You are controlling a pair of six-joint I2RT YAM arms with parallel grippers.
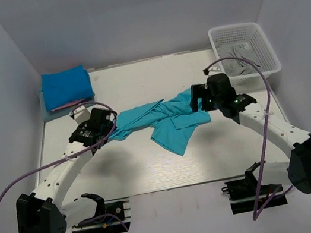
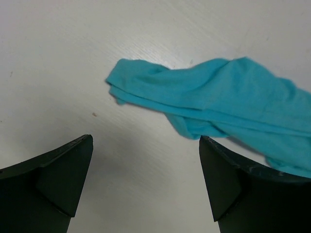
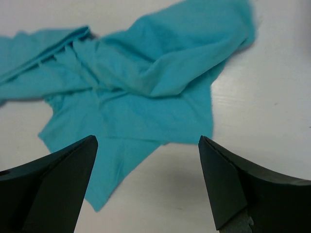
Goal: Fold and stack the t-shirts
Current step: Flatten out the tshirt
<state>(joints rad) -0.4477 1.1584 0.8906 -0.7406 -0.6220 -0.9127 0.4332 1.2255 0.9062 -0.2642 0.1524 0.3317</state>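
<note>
Since the turquoise t-shirt point(image 1: 172, 122) lies crumpled mid table point(image 1: 153, 174), not yet spread flat, left arm point(image 1: 62, 169) and right arm point(image 1: 268, 123) stretch in low from either side, likely to take an end each. Left gripper point(image 2: 146, 160) hovers jaws apart just short of the shirt's left tip, right gripper point(image 3: 148, 160) jaws apart over its bunched right part

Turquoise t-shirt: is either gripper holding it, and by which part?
Nothing is held. The left gripper and right gripper are both open; the turquoise t-shirt lies crumpled ahead of them, ungripped.

Even, soft light — wrist views slightly blurred.
</note>
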